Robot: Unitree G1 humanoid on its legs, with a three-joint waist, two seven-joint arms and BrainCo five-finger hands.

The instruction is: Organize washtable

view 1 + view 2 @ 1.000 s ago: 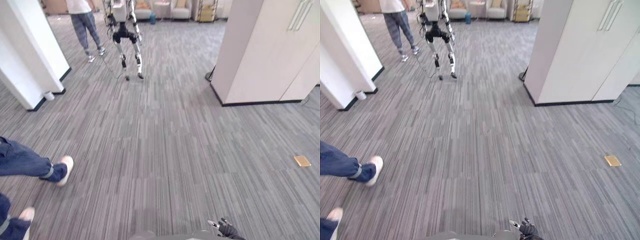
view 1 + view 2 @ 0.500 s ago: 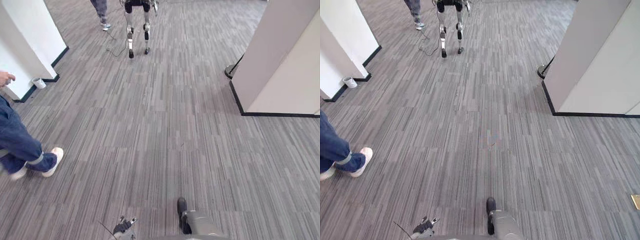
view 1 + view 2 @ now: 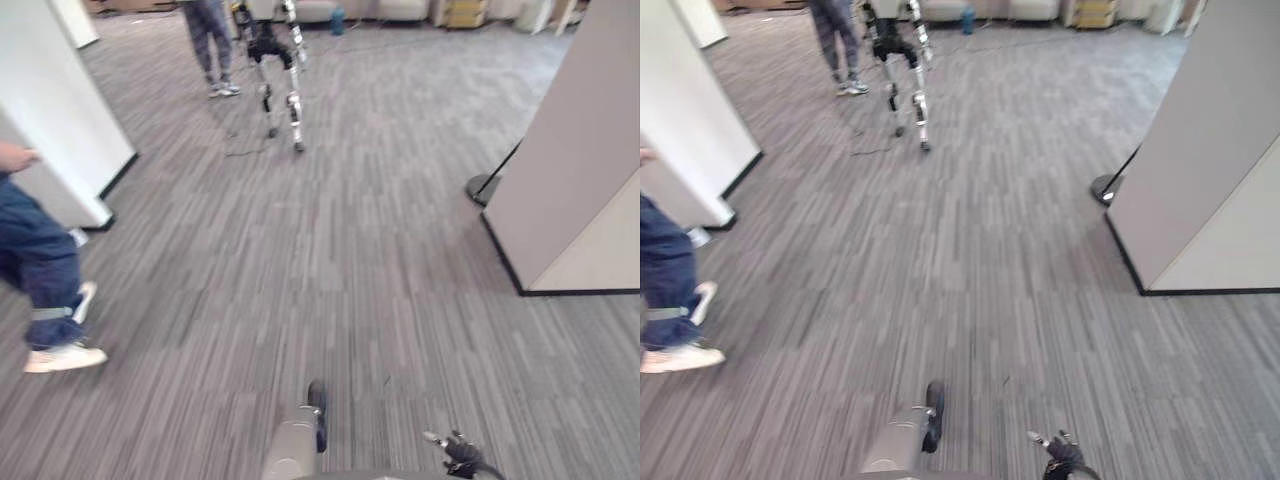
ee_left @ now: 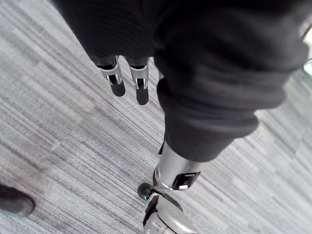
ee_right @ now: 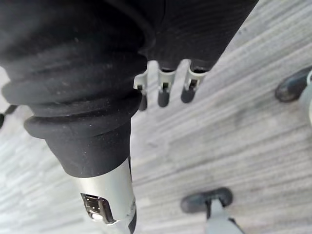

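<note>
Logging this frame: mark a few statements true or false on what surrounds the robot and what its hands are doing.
1. The right hand holds nothing, fingers straight. True.
2. The left hand grips a cloth. False: it is empty, above grey carpet.
3. A person in blue jeans is at the robot's left. True.
4. A washtable stands straight ahead. False: ahead lie carpet and, farther off, another humanoid robot.

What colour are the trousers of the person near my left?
The trousers are dark blue; the left eye view shows them best.
</note>
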